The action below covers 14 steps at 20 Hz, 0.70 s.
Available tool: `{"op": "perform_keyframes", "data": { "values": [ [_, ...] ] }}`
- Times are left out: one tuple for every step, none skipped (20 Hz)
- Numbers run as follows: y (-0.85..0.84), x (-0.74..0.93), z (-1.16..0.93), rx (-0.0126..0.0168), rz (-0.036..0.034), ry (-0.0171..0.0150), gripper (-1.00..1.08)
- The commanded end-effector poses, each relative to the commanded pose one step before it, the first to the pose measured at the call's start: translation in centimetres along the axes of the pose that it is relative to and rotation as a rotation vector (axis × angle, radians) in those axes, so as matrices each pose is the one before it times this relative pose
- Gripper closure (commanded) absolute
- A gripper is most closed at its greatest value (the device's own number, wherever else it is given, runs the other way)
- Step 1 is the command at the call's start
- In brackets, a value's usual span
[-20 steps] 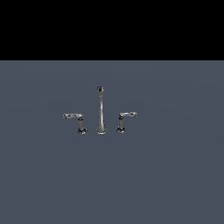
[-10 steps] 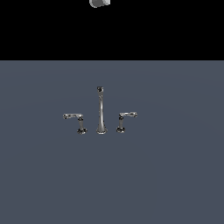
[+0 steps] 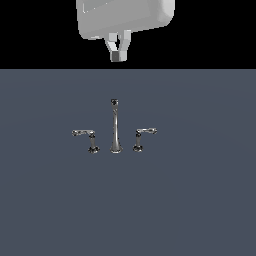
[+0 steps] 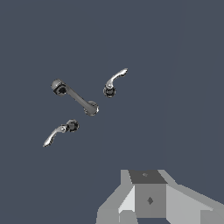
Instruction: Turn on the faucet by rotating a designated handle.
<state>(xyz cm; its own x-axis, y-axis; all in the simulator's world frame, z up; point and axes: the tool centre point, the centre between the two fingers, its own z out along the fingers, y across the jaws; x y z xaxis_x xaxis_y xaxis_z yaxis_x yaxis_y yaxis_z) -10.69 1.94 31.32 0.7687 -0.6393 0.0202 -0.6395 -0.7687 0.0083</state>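
The faucet (image 3: 115, 131) is a small chrome set on the grey floor, with a tall thin central spout and two short levers. The handle (image 3: 144, 133) is the lever on the exterior view's right, its slim arm pointing outward from a dark-based post. Its mirror-image lever (image 3: 84, 134) stands on the exterior view's left. My gripper (image 3: 118, 54) hangs high above and in front of the set, far from the handle, fingers together and empty. In the wrist view the faucet's spout (image 4: 75, 97) lies between two levers, and I cannot tell which lever is the handle. My gripper (image 4: 148, 199) shows there too.
The plain grey floor (image 3: 200, 200) stretches all around the faucet. A black background fills the upper part of the exterior view, behind my white hand (image 3: 125, 17).
My hand has come down into the exterior view from above; one second ago it was out of view. The faucet has not moved.
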Motion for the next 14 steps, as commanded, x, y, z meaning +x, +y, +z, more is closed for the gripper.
{"op": "perform_keyframes", "data": {
  "values": [
    [-0.739, 1.122, 1.733, 0.00155, 0.06188, -0.00187, 1.08],
    [-0.288, 0.443, 0.673, 0.00022, 0.02389, -0.00082, 1.08],
    [-0.286, 0.443, 0.67, 0.00019, 0.02381, -0.0008, 1.08],
    [-0.285, 0.443, 0.668, 0.00017, 0.02373, -0.00078, 1.08],
    [-0.284, 0.443, 0.666, 0.00014, 0.02369, -0.00076, 1.08],
    [-0.283, 0.444, 0.665, 0.00011, 0.02365, -0.00074, 1.08],
    [-0.282, 0.445, 0.664, 0.00008, 0.02365, -0.00071, 1.08],
    [-0.282, 0.447, 0.665, 0.00004, 0.02367, -0.00069, 1.08],
    [-0.282, 0.45, 0.666, 0.00001, 0.02374, -0.00066, 1.08],
    [-0.282, 0.453, 0.669, -0.00003, 0.02384, -0.00063, 1.08],
    [-0.283, 0.458, 0.673, -0.00007, 0.024, -0.0006, 1.08],
    [-0.285, 0.463, 0.678, -0.00011, 0.0242, -0.00056, 1.08],
    [-0.286, 0.469, 0.683, -0.00014, 0.02441, -0.00053, 1.08],
    [-0.287, 0.473, 0.687, -0.00018, 0.02455, -0.00049, 1.08]
  ]
}}
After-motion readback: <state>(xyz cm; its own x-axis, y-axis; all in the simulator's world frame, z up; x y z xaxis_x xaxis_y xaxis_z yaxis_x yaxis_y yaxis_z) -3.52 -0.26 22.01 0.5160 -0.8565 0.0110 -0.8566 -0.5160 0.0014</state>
